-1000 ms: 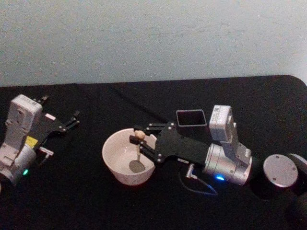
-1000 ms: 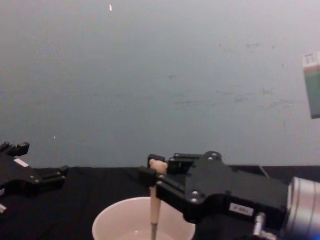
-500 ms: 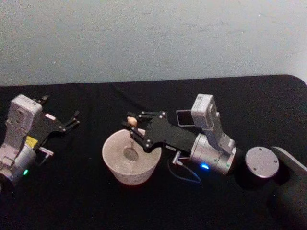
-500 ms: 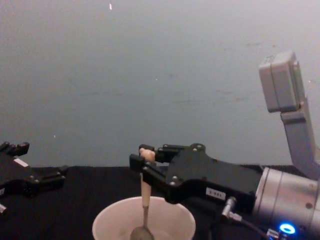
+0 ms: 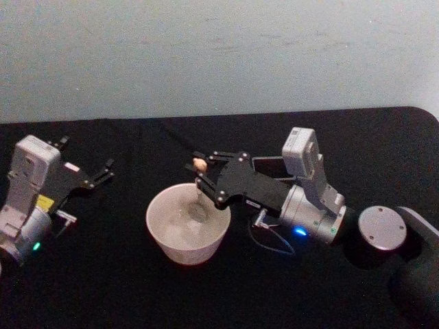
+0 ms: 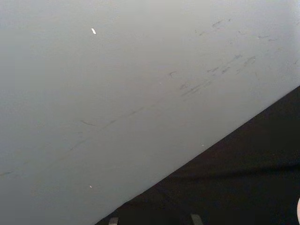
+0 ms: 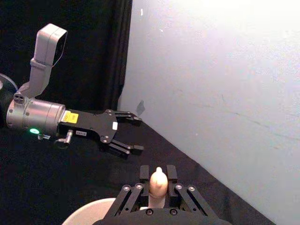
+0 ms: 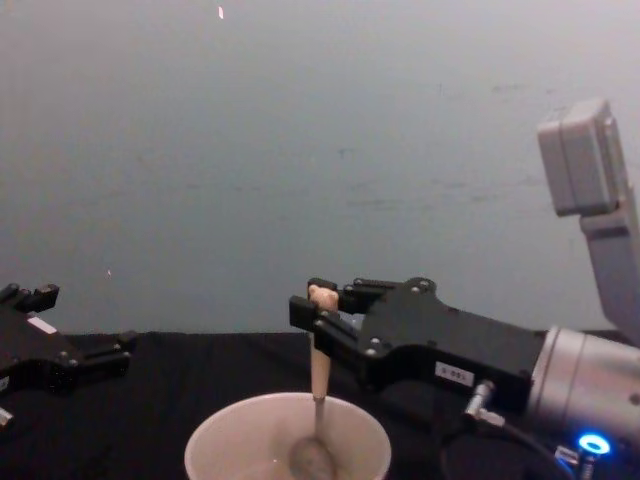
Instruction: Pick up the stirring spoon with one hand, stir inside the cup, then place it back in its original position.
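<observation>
Head view: left pincer [image 5: 86, 155] parked at left of desk [image 5: 123, 288], fingers apart, idle. Cup [image 5: 155, 214] mid-desk. Spoon [image 5: 198, 188] upright, bowl down inside cup, likely mid-stir. Right pincer [image 5: 199, 170] clamped near bear head; high grip clears rim. Holder [image 5: 265, 165] just behind, for return.
</observation>
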Motion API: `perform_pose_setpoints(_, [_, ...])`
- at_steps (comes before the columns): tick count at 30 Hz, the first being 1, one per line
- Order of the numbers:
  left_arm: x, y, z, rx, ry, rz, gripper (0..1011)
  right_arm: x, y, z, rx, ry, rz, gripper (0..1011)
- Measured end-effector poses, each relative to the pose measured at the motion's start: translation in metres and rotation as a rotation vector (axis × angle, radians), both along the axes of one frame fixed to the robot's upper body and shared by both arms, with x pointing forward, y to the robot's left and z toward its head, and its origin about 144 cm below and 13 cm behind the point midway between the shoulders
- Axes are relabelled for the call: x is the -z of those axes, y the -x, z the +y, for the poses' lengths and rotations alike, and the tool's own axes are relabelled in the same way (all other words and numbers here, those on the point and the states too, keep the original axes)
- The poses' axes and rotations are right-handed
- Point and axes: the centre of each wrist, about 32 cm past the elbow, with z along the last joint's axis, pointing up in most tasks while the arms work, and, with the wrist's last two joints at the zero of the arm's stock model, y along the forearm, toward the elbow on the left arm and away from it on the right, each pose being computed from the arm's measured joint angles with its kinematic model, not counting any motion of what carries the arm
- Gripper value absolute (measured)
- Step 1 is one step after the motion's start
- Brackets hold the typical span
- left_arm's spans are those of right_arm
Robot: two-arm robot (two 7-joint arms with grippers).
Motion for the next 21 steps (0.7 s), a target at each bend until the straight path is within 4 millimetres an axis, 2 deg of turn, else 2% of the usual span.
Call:
perform_pose_setpoints(12, [0.000, 0.000, 0.000, 0.000, 0.000, 0.000, 1001, 0.000, 0.015, -0.021, -0.020, 0.016, 0.013, 210])
perform_pose_setpoints(21, [0.000, 0.000, 0.000, 0.000, 0.000, 0.000, 1001, -0.002, 0.031, -0.017, -0.088, -0.001, 0.032, 211])
